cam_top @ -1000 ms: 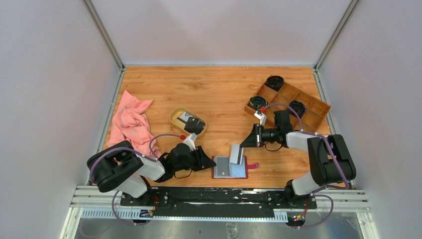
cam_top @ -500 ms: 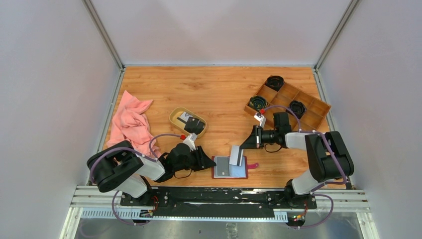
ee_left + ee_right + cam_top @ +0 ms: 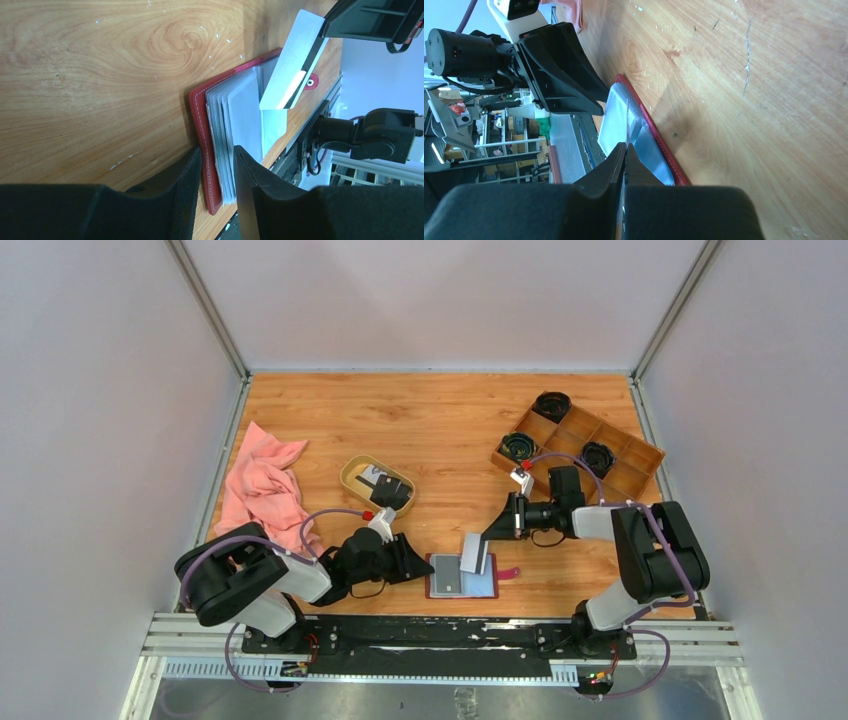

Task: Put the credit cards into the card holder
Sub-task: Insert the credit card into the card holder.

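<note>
The dark red card holder [image 3: 482,586] lies open near the table's front edge, its grey pockets facing up. My left gripper [image 3: 412,566] is shut on its left edge. In the left wrist view the red cover and the pocket stack [image 3: 240,115] sit between the fingers [image 3: 186,185]. My right gripper [image 3: 490,534] is shut on a pale grey credit card [image 3: 474,551], held tilted with its lower edge at the pockets. That card [image 3: 627,125] shows edge-on in the right wrist view, above the holder [image 3: 651,145]. More credit cards, a black one [image 3: 392,490] and a white one [image 3: 371,476], lie in the oval tan dish [image 3: 352,468].
A pink cloth [image 3: 262,490] lies crumpled at the left. At the back right stands a wooden compartment tray [image 3: 628,478] with black round parts [image 3: 551,403] in it. Metal rails [image 3: 400,635] run along the near edge.
The right arm has shifted very slightly, and the card it holds has dipped a touch toward the holder. The left arm has not moved.
</note>
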Robot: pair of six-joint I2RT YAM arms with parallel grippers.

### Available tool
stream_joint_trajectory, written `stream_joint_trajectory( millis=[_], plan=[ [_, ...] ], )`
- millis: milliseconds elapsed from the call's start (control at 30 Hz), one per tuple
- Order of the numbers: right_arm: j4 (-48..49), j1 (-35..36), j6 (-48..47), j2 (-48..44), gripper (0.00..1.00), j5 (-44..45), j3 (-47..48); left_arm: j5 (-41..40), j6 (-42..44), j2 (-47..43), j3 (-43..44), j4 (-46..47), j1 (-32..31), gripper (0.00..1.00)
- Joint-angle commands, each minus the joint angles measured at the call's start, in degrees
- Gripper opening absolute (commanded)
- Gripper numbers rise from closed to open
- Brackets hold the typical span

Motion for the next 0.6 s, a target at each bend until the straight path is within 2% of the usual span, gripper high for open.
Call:
stream_joint_trajectory(
  millis=[0,567],
  plan=[
    [0.3,0.2,0.3,-1.4,0.0,-1.2,-1.8,-2.6,2.5,2.3,-1.9,-10.4,-0.4,0.38],
    [1.6,1.0,1.6,-0.9,0.0,-1.5,-2.4,-2.5,2.6,2.5,-1.7,-10.4,-0.4,0.38]
  ],
)
